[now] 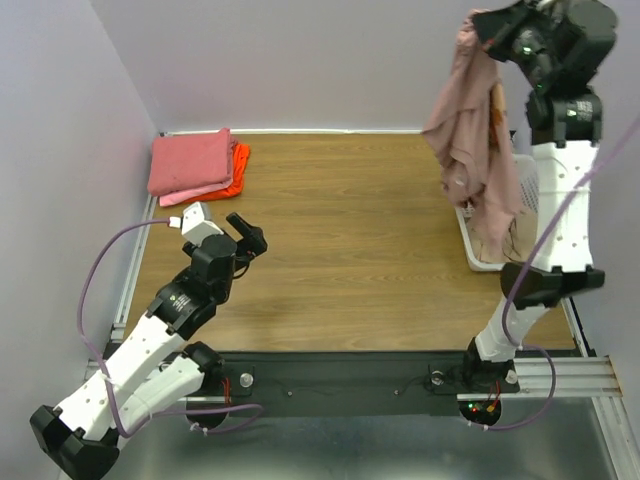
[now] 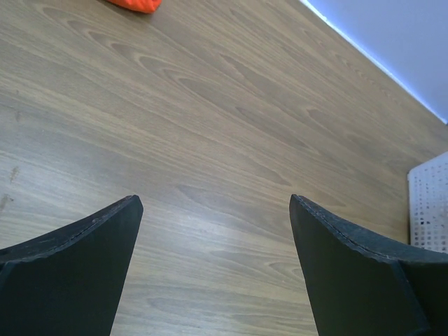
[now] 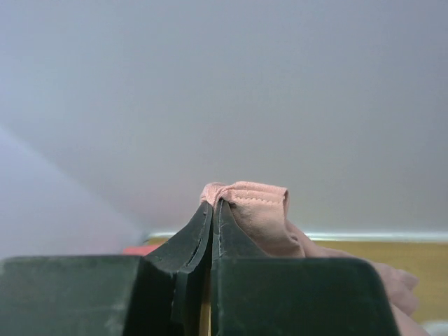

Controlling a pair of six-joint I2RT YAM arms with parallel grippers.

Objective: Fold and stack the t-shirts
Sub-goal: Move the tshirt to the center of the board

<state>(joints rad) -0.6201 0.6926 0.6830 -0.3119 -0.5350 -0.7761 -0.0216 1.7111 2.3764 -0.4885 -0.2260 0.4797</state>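
The right fingers [image 3: 190, 245] pinch a dusty-pink t-shirt [image 3: 255, 206] by its hem.

T-shirts visible: 4. That's 3 in the far-left stack, coral-pink tee [image 1: 190, 160], pale-pink tee [image 1: 186, 197] and orange-red tee [image 1: 241, 166], plus 1 dusty-pink tee [image 1: 470, 140] hanging far right. Basket [image 1: 481, 263]: 1, right side; contents uncountable. Arms: 2, left arm [image 1: 150, 330] and right arm [image 1: 560, 220]. Grippers: 2, left gripper [image 1: 250, 232] and right gripper [image 1: 482, 25]. Table [image 1: 350, 230]: 1.

The hanging t-shirt [image 1: 475, 150] and right arm [image 1: 565, 215] hide most of the white basket [image 1: 480, 258]
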